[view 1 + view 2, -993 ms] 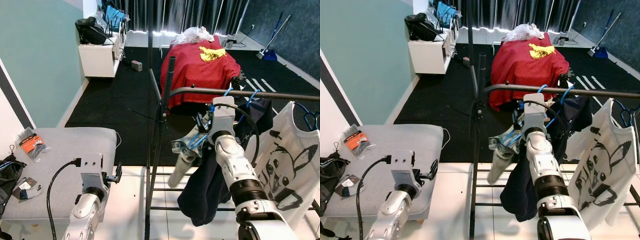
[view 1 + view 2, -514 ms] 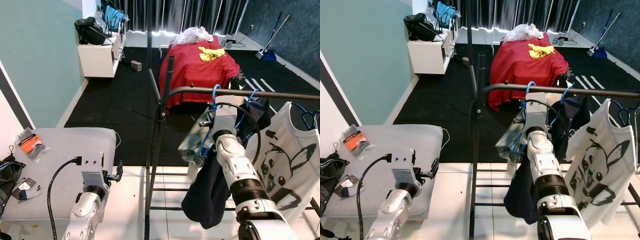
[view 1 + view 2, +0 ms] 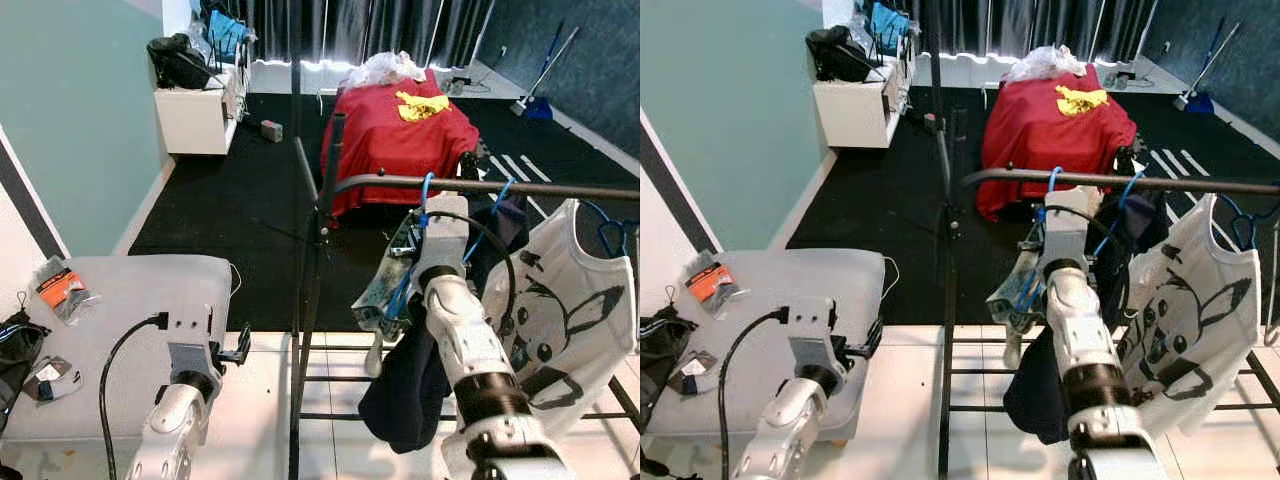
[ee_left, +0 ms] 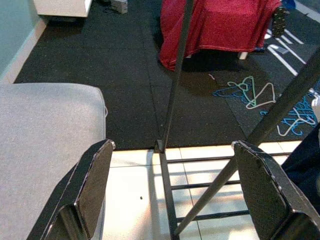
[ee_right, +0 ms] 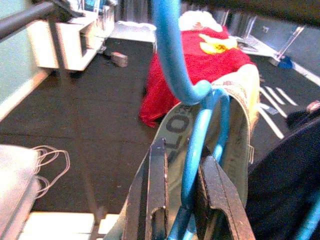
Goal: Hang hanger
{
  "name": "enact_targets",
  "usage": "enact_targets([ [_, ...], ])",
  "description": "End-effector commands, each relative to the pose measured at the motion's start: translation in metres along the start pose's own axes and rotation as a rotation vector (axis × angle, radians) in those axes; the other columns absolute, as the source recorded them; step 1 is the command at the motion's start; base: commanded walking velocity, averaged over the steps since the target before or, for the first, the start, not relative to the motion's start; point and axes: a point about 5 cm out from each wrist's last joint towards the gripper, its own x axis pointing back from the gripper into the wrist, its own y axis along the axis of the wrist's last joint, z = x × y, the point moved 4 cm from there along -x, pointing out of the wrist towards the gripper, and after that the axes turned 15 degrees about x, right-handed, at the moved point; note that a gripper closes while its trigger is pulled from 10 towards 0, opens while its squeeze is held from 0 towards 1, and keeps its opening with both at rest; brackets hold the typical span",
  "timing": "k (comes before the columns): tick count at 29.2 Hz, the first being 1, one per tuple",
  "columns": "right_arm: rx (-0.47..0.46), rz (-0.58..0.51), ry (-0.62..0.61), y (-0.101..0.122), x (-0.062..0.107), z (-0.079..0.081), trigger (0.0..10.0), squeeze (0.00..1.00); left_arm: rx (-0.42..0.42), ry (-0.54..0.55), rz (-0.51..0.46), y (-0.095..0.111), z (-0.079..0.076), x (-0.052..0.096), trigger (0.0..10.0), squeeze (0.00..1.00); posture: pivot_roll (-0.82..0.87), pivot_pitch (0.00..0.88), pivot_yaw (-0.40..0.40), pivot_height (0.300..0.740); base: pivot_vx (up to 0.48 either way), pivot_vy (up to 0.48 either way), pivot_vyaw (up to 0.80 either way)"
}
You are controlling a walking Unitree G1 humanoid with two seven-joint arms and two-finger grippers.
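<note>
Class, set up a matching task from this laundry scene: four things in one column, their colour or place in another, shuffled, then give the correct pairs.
Things:
1. Plastic hanger gripped by the right gripper
2. Cloth draped over the bed
3. T-shirt with cartoon face
4. Open left gripper

Descriptions:
A. red
B. white, hanging on the metal rail
C. blue
D. beside the grey cushion

Pairs: 1-C, 2-A, 3-B, 4-D

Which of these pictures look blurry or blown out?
Right wrist view: blue hanger and claw fingers soft, close to lens. Left wrist view: open left claw sharp, white floor tiles bright. Eye views: glare under the curtains, white shirt slightly smeared.
</note>
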Motion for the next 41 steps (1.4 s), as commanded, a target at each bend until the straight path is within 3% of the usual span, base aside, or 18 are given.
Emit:
enact_targets([
  [1, 0.019, -0.005, 0.118, -0.008, 0.013, 0.024, 0.0, 0.0, 0.008, 0.014, 0.012, -0.004, 0.003, 0.006, 10.0, 0.0, -0.05, 0.0, -0.029, 0.74, 0.0, 0.0, 0.0],
  [5, 0.04, -0.008, 0.167, -0.012, 0.021, 0.033, 0.0, 0.0, 0.013, 0.027, 0.004, -0.003, 0.005, 0.008, 10.0, 0.0, -0.04, 0.0, -0.033, 0.74, 0.0, 0.0, 0.0],
  [11, 0.023, 0.103, 0.298, -0.043, 0.035, 0.051, 0.0, 0.0, 0.006, 0.049, 0.01, -0.008, 0.005, 0.01, 10.0, 0.0, -0.04, 0.0, -0.046, 0.74, 0.0, 0.0, 0.0],
  [20, 0.032, 0.123, 0.273, -0.052, 0.035, 0.04, 0.0, 0.0, 0.002, 0.041, 0.01, -0.008, 0.0, 0.009, 10.0, 0.0, -0.04, 0.0, -0.045, 0.74, 0.0, 0.0, 0.0],
  [22, 0.053, 0.043, 0.188, -0.036, 0.028, 0.016, 0.0, 0.0, -0.003, 0.032, 0.009, -0.005, 0.0, 0.008, 10.0, 0.0, -0.04, 0.0, -0.032, 0.74, 0.0, 0.0, 0.0],
  [24, 0.053, 0.043, 0.188, -0.036, 0.028, 0.016, 0.0, 0.0, -0.003, 0.032, 0.009, -0.005, 0.0, 0.008, 10.0, 0.0, -0.04, 0.0, -0.032, 0.74, 0.0, 0.0, 0.0],
  [28, 0.107, -0.112, 0.121, -0.005, 0.02, -0.004, 0.0, 0.0, -0.008, 0.025, 0.006, -0.002, 0.0, 0.005, 10.0, 0.0, -0.04, 0.0, -0.027, 0.74, 0.0, 0.0, 0.0],
  [31, 0.166, -0.209, 0.122, 0.012, 0.017, -0.009, 0.0, 0.0, -0.011, 0.02, 0.003, 0.0, -0.001, 0.003, 10.0, 0.0, -0.04, 0.0, -0.027, 0.74, 0.0, 0.0, 0.0],
  [36, 0.243, -0.276, 0.131, 0.018, 0.016, -0.009, 0.0, 0.0, -0.013, 0.014, 0.002, 0.001, -0.002, 0.002, 10.0, 0.0, -0.04, 0.0, -0.027, 0.74, 0.0, 0.0, 0.0],
  [41, 0.244, -0.298, 0.107, 0.019, 0.017, -0.012, 0.0, 0.0, -0.013, 0.013, 0.003, 0.0, -0.003, 0.002, 10.0, 0.0, -0.04, 0.0, -0.025, 0.74, 0.0, 0.0, 0.0],
])
